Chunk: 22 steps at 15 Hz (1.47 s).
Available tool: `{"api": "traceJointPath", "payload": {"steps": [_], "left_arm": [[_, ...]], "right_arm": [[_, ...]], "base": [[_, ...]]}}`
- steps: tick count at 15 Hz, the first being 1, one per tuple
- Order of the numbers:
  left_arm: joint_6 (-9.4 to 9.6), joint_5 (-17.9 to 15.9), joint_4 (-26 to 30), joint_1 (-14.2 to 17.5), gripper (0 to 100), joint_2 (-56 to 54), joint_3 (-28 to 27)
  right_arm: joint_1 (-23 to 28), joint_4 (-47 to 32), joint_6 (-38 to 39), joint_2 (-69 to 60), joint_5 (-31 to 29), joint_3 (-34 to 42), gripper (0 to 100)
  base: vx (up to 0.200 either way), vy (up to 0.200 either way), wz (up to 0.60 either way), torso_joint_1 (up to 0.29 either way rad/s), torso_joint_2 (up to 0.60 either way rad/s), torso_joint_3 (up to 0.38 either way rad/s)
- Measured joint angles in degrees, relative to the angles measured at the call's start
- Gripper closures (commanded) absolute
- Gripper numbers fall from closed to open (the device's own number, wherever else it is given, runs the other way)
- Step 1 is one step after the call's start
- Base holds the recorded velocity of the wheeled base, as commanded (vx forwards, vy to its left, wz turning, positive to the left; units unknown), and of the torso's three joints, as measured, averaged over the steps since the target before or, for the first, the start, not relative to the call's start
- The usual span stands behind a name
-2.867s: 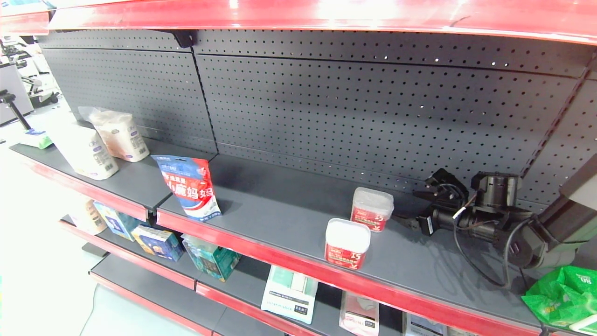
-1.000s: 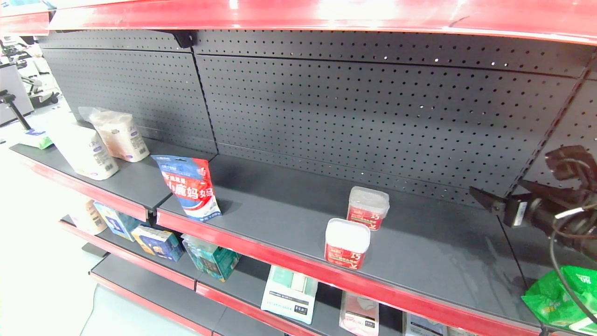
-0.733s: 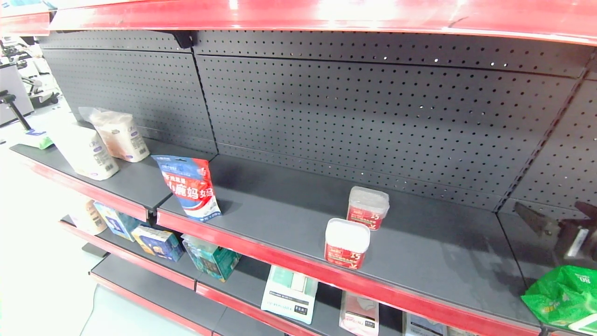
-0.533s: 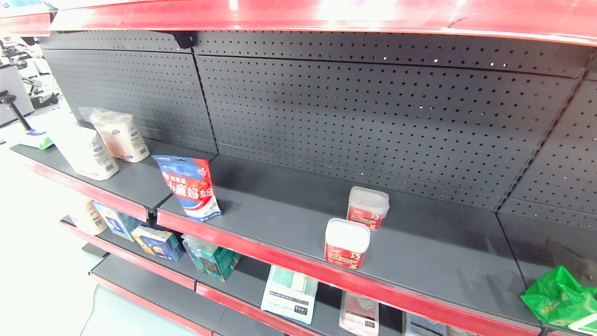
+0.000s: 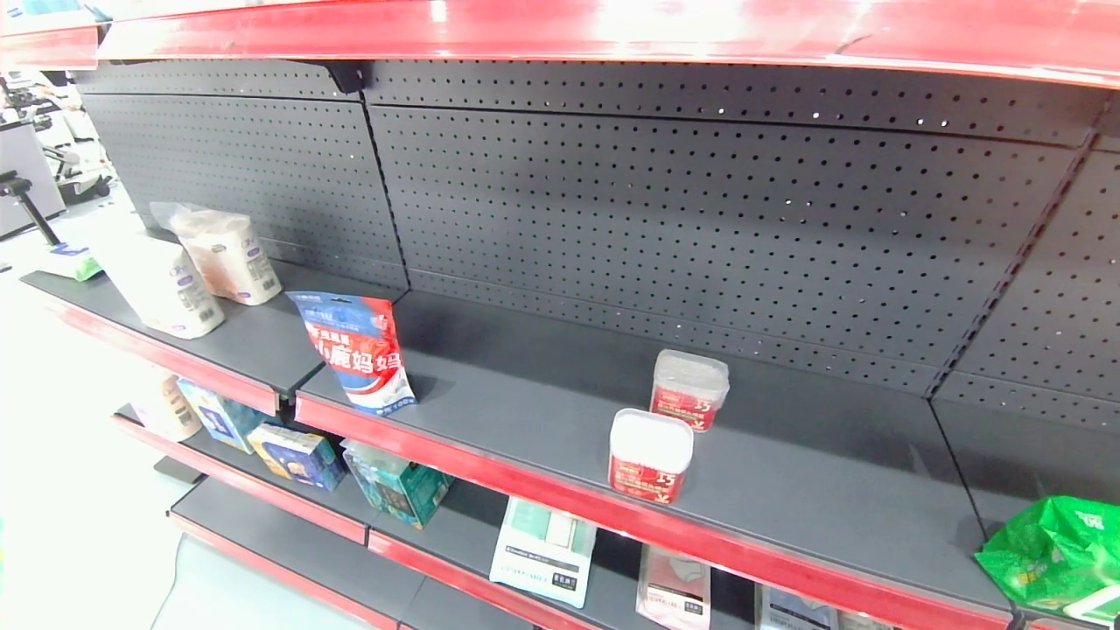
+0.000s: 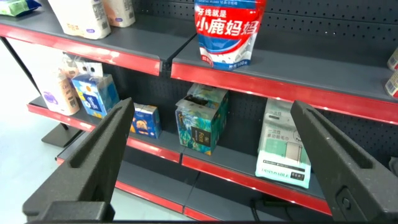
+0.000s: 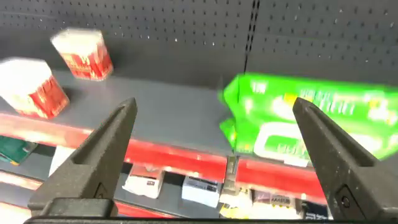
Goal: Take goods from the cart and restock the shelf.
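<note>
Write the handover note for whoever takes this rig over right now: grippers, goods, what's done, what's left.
Left gripper: open, empty, held low, facing the lower shelf below the red-and-blue pouch.
Right gripper: open, empty, facing the shelf near the green pack.
Goods: two red, white-lidded tubs stand upright on the shelf, the front tub at the edge and the rear tub behind it, apart.
Done: both tubs look placed.
Left: fetch the next item from the cart; there is bare room to the right of the tubs.
</note>
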<state>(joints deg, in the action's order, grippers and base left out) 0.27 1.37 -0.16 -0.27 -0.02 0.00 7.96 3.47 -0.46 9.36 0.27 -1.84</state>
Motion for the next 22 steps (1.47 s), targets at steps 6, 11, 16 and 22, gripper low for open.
{"api": "traceJointPath", "payload": {"steps": [6,11,16,22], "left_arm": [[0.02,-0.1,0.0,0.0,0,0.0,0.0],[0.0,-0.1,0.0,0.0,0,0.0,0.0],[0.11,-0.1,0.0,0.0,0,0.0,0.0],[0.17,-0.1,0.0,0.0,0,0.0,0.0]], "right_arm": [[-8.9,-3.9,0.3,-6.0,0.6,1.6,0],[-7.9,-3.6,0.4,-9.2,-3.1,1.7,0],[-7.9,-3.6,0.4,-9.4,-3.0,1.7,0],[-7.9,-3.7,0.4,-9.4,-2.9,1.6,0]], "base": [[0.0,0.0,0.0,0.0,0.0,0.0],[0.0,0.0,0.0,0.0,0.0,0.0],[0.0,0.0,0.0,0.0,0.0,0.0],[0.0,0.0,-0.6,0.009,0.0,0.0]]}}
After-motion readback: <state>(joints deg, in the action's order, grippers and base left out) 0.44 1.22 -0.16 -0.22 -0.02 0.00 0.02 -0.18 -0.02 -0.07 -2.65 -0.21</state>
